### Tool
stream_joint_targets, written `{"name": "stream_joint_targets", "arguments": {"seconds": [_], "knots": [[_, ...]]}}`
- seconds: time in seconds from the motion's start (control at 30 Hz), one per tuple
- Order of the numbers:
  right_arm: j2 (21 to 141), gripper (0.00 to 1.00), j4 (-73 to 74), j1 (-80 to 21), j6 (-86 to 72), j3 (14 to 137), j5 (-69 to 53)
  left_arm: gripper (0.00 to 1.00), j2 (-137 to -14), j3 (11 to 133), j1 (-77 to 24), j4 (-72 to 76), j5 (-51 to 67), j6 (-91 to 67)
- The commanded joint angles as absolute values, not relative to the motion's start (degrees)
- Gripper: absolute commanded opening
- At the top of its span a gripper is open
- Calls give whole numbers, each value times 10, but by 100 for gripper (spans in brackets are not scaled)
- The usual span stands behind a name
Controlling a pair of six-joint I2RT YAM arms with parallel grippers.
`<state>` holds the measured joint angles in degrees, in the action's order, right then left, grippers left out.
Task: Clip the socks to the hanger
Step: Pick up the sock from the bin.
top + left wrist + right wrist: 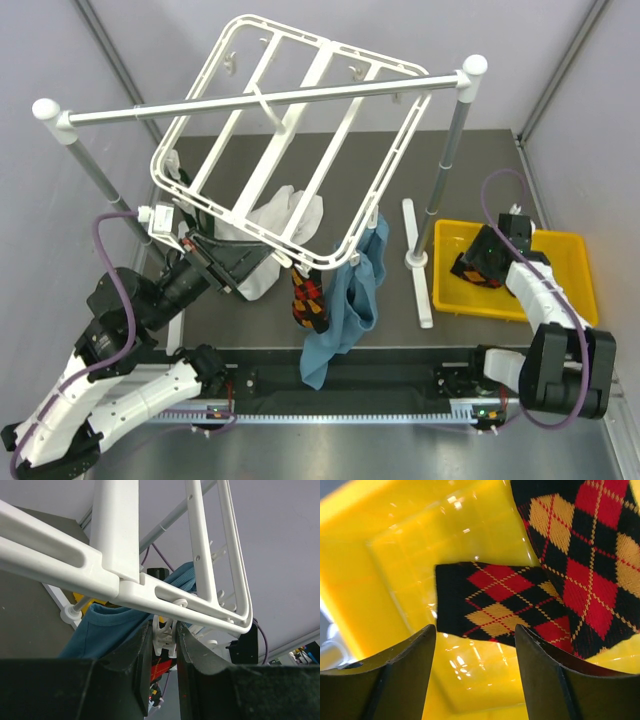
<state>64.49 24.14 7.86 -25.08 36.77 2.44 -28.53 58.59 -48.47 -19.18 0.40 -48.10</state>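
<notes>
At the near edge of the counter (400, 180) the two arms rise from their bases, the left one reaching up under the near rim of the hanger (299, 120). The left pincer (164, 626) is nearly closed, its two fingers pressed against a small white clip (164, 640) that dangles below the frame. Just beside it one sock (310, 300) hangs down from that same rim, touching a teal cloth (355, 290) that hangs to its right; which clip holds the sock cannot be made out. To the right, the right pincer (475, 632) hovers over a yellow tray (380, 580) with its fingers well apart and nothing between them. The second sock (495, 602) lies folded on the tray floor just beyond the fingertips. Farther back, a white cloth (275, 225) hangs under the middle of the hanger. The hanger itself sits tilted on a silver rail (260, 100) with white ball ends.
</notes>
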Motion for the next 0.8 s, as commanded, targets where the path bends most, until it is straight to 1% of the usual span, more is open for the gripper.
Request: {"name": "stream_joint_targets", "arguments": {"seconds": [0.0,0.23,0.33,0.43,0.5,0.6,0.63,0.7,0.73,0.77], "knots": [[681,64,224,71,-236,379,45,0,-286,578,-486,-179,20,-477],[768,62,187,50,-246,389,84,0,-287,578,-486,-182,19,-475],[802,62,199,39,-256,405,105,0,-288,578,-486,-181,19,-474],[813,61,201,35,-260,410,107,0,-290,578,-485,-181,20,-474],[821,59,203,35,-262,412,105,0,-292,578,-485,-180,21,-474],[838,43,196,35,-264,410,73,0,-293,581,-486,-180,23,-473],[843,35,193,35,-265,410,67,0,-294,581,-486,-180,23,-473],[841,22,185,35,-265,404,59,0,-294,583,-485,-182,22,-472],[830,18,180,35,-266,399,56,0,-294,584,-486,-183,22,-472],[822,9,174,35,-267,391,55,0,-294,584,-486,-184,21,-472]]}}
